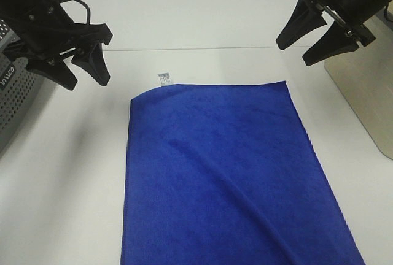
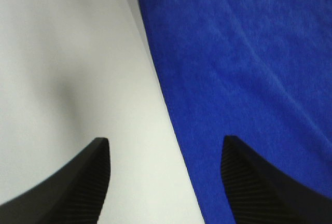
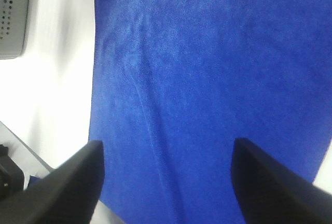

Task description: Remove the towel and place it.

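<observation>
One towel point(image 1: 233, 173) lies flat on the surface point(image 1: 61, 203), one white tag point(image 1: 164, 79) at its far-left corner. Drop each pincer onto a far corner and pinch hem only, evenly. Two pincers, left pincer point(image 1: 87, 83) and right pincer point(image 1: 296, 53), hang wide open and empty near those corners.

The towel point(image 1: 233, 173) runs off the bottom of the high view, so its near edge and near corners don't show. The little tag point(image 1: 164, 79) at its far corner has print way too tiny to read. That grey basket point(image 1: 15, 93) is chopped by the left edge, its lettering only partly there. Same deal for the beige box point(image 1: 368, 93) on the right. Both wrist views are pretty soft, and there's a dark lump point(image 3: 8, 175) in the right one, can't tell what.
</observation>
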You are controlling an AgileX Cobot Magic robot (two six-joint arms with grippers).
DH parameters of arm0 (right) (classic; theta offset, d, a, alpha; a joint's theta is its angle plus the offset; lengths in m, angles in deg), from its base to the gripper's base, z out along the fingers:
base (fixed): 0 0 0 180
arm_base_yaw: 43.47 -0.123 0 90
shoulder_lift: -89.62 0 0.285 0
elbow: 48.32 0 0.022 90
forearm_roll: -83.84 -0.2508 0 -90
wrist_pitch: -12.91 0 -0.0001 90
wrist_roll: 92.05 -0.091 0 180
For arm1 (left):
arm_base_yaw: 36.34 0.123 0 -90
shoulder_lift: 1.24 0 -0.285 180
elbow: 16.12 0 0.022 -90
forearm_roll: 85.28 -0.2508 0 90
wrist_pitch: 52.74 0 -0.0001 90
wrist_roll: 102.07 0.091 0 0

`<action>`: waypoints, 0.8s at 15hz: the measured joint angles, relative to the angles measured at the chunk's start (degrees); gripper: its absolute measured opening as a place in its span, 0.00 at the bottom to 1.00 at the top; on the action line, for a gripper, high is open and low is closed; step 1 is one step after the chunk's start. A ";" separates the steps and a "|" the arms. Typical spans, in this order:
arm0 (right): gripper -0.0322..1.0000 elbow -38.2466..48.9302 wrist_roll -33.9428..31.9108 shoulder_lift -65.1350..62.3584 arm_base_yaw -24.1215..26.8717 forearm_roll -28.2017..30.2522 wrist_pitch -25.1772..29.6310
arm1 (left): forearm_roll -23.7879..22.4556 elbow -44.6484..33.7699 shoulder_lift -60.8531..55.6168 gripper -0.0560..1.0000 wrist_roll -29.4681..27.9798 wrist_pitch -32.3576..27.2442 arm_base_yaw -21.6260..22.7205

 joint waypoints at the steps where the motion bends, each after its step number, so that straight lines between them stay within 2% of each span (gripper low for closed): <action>1: 0.70 -0.06 0.63 0.29 0.00 0.00 -0.92 | 0.23 0.80 1.03 0.60 0.06 1.09 0.57; 4: 0.70 -0.92 0.17 1.83 0.00 0.86 -5.33 | 0.52 4.76 5.61 0.60 0.80 1.49 1.49; 8: 0.70 -8.88 -2.29 9.34 0.00 4.81 -5.50 | 0.86 12.83 13.64 0.60 2.12 0.06 1.55; 12: 0.70 -17.70 -7.79 15.47 0.00 14.27 -5.33 | 1.38 18.91 20.05 0.60 2.41 -0.52 1.55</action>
